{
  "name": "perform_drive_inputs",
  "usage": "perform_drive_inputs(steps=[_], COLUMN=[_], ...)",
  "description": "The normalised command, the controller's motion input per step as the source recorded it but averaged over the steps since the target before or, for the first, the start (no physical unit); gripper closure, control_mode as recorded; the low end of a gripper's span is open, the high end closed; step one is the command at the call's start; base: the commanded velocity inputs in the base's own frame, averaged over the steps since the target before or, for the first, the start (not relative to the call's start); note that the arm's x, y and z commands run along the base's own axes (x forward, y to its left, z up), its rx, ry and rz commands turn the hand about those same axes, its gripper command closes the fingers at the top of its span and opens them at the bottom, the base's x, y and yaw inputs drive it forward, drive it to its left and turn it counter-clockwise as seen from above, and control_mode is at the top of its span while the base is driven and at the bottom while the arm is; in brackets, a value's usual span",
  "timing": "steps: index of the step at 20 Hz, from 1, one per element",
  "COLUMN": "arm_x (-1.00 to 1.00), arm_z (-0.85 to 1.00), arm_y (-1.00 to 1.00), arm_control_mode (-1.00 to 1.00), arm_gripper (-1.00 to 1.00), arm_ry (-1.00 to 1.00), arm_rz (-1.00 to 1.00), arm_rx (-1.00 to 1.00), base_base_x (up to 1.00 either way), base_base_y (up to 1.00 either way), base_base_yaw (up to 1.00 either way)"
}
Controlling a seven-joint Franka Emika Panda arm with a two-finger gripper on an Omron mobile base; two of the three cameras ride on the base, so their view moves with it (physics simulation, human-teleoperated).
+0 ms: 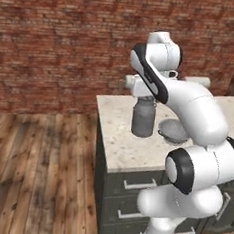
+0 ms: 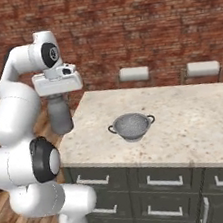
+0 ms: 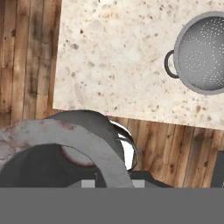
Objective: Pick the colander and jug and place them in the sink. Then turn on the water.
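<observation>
Over the near corner of the surface (image 2: 196,121) I see my gripper (image 2: 57,97) pointing straight down, its jaws clamped on the neck of the jug (image 2: 60,116). From the right base view the jug hangs upright beneath the hand, lifted clear of the stone top and just off its edge, with the wood floor (image 1: 34,172) behind it. From the left base view the jug (image 1: 143,119) appears against the top, at about 9 o'clock from the colander (image 1: 173,131), and I cannot tell from that angle how high it sits. Looking down from the hand view, the jug's flared rim (image 3: 65,140) fills the lower left, very close to the lens, and the gripper's fingertips show at the bottom, one on each side of its wall.

The colander (image 2: 131,125) rests upright on the surface, well apart from the jug, toward 3 o'clock from it in the right base view. Its two small side handles show, one on each side. From the hand view the colander (image 3: 203,52) sits at about 1 o'clock from the jug rim, with bare speckled stone between them.

Dark drawer fronts (image 2: 164,181) with pale handles run below the top. Two pale chair backs (image 2: 134,73) stand at the far edge, before a brick wall (image 2: 136,24).
</observation>
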Motion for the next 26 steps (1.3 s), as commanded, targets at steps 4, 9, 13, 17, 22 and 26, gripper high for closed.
perform_drive_inputs(steps=[4,9,13,17,22,26], arm_x=[0.00,0.00,0.00,0.00,0.00,0.00], arm_z=[0.00,0.00,0.00,0.00,0.00,0.00], arm_y=[0.00,0.00,0.00,0.00,0.00,0.00], arm_control_mode=[1.00,1.00,1.00,1.00,1.00,1.00], arm_gripper=[1.00,1.00,1.00,1.00,1.00,1.00], arm_ry=[0.00,0.00,0.00,0.00,0.00,0.00], arm_rz=[0.00,0.00,0.00,0.00,0.00,0.00], arm_rx=[0.00,0.00,0.00,0.00,0.00,0.00], base_base_x=[-0.45,-0.02,-0.01,-0.01,0.02,0.24], base_base_y=[0.91,0.26,0.00,0.01,0.29,0.44], base_base_yaw=[0.45,0.80,1.00,1.00,0.92,0.84])
